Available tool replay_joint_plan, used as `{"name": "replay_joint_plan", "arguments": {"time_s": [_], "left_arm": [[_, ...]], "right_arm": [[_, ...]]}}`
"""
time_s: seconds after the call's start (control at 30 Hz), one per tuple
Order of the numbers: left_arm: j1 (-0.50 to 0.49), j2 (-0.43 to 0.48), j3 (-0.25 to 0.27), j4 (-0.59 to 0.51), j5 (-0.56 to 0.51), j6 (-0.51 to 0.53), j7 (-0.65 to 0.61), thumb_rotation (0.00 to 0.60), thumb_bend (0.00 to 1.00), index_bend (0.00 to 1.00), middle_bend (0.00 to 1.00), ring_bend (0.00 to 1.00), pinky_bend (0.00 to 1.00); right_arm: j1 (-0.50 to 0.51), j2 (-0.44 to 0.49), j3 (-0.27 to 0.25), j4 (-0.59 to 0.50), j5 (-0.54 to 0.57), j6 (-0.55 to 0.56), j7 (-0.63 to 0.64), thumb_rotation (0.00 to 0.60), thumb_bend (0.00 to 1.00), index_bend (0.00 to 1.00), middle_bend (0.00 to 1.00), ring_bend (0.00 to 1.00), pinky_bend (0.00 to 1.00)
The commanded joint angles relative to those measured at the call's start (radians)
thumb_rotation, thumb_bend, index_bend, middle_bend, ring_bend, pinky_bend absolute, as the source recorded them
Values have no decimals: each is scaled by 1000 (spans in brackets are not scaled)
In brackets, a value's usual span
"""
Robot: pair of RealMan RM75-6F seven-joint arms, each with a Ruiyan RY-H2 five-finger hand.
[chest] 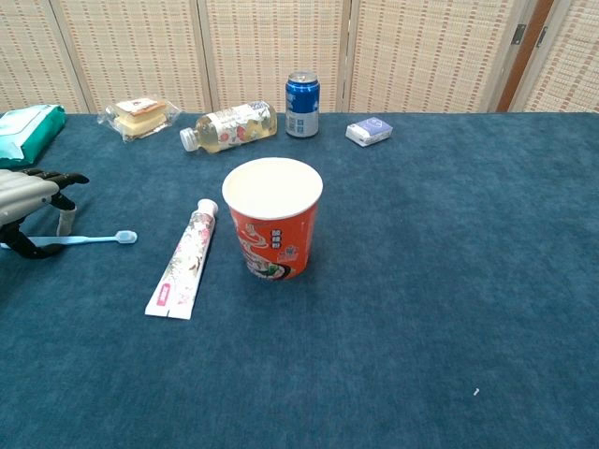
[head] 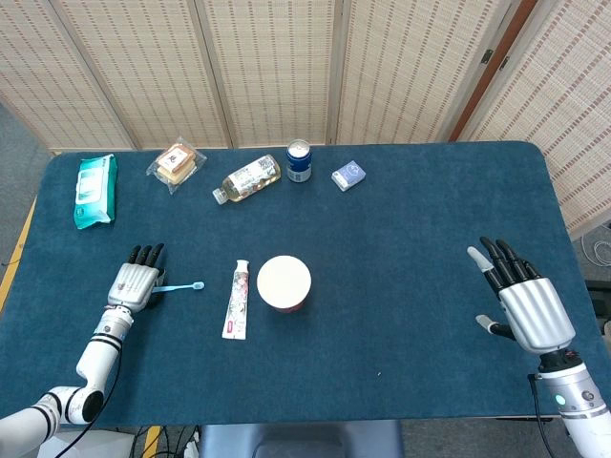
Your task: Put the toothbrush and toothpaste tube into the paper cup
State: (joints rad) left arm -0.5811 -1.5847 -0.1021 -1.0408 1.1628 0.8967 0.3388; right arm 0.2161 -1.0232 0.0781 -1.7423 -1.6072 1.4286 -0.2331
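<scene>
A light blue toothbrush (head: 186, 285) (chest: 103, 239) lies on the blue table, head pointing right, left of the toothpaste tube (head: 236, 300) (chest: 182, 262). The tube lies flat with its cap at the far end, just left of the upright red paper cup (head: 284, 282) (chest: 272, 220). My left hand (head: 134, 281) (chest: 28, 192) is over the toothbrush handle; a finger curls down onto it and the thumb sits against it from below, pinching the handle. My right hand (head: 530, 305) hovers far to the right with fingers spread and nothing in it; only the head view shows it.
Along the far edge stand a green wipes pack (head: 95, 191), a wrapped snack (head: 177, 162), a lying bottle (head: 248, 178), a blue can (head: 299, 160) and a small box (head: 348, 176). The table's front edge is well away from my left hand.
</scene>
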Motion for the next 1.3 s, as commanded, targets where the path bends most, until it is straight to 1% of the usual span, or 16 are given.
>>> {"name": "replay_joint_plan", "arguments": {"time_s": [0.03,0.13,0.27,0.37,0.6,0.73,0.9,1.17,1.3], "left_arm": [[0,0,0,0,-1,0,4,600,363,537,0,0,0],[0,-2,-1,1,-1,4,5,600,362,580,0,0,0],[1,-7,-3,5,4,16,5,600,363,696,0,0,0],[2,-7,-3,3,6,19,2,600,363,744,0,0,0],[12,19,-5,-41,20,46,-13,600,363,773,0,0,0],[23,55,-11,-109,36,80,-29,600,362,779,0,0,0],[36,116,-33,-210,29,112,-53,600,363,785,0,0,0],[49,229,-92,-397,0,157,-99,600,364,787,0,0,0],[49,291,-129,-530,-39,151,-141,600,363,790,0,0,0]], "right_arm": [[0,0,0,0,0,0,0,600,0,0,0,0,287],[1,-1,-1,1,0,-1,1,600,0,0,0,0,288],[1,-2,0,2,1,-1,2,600,0,0,0,0,287],[0,-1,0,2,0,0,2,600,0,0,0,0,287],[-3,0,-1,3,0,5,7,600,0,0,0,0,287],[-4,0,-1,3,-3,8,10,600,0,0,0,0,287],[-8,0,-2,2,-8,17,14,600,0,0,0,0,287],[-13,-2,-4,8,-13,25,25,600,0,0,0,0,287],[-15,-2,-4,11,-17,32,35,600,0,0,0,0,287]]}}
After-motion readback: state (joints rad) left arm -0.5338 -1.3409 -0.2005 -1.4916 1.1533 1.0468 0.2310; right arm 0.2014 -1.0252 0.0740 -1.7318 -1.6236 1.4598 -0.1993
